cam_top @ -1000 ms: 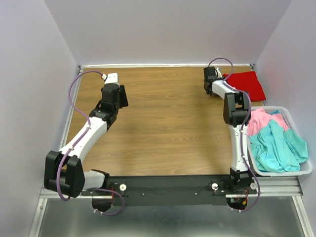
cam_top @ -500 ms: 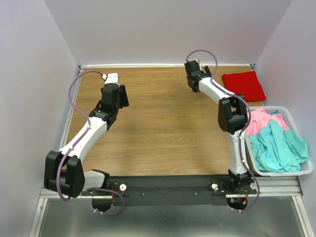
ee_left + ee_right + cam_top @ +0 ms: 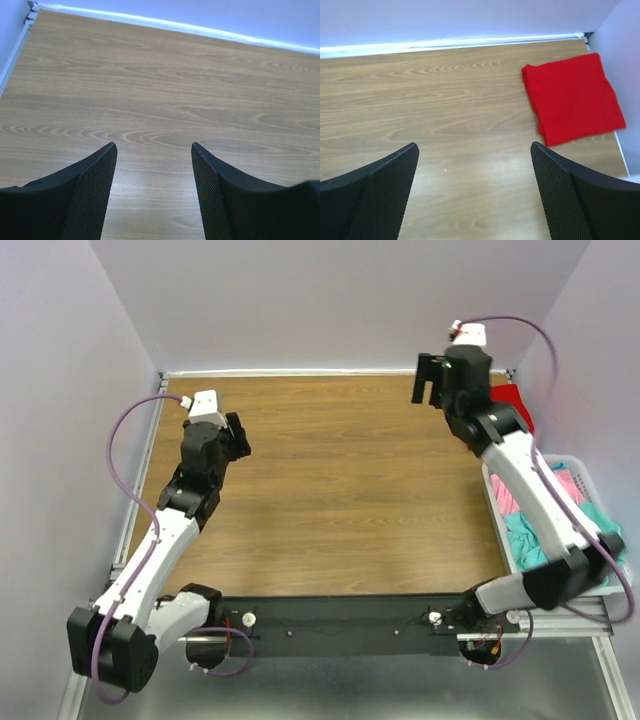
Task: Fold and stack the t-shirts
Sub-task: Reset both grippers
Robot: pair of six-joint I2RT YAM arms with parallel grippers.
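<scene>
Red shirt (image 3: 572, 97): folded flat at the 1 o'clock corner of the bench (image 3: 340, 490), close to the far and right edges. Pink shirt (image 3: 572, 483) and teal shirt (image 3: 522, 536): heaped in the basket (image 3: 578, 461) at 4 o'clock. Right pincer (image 3: 475, 150): above the bench, at 10 o'clock of the red shirt, wide open, empty. Left pincer (image 3: 152, 147): at 10 o'clock over bare bench, open, empty.
</scene>
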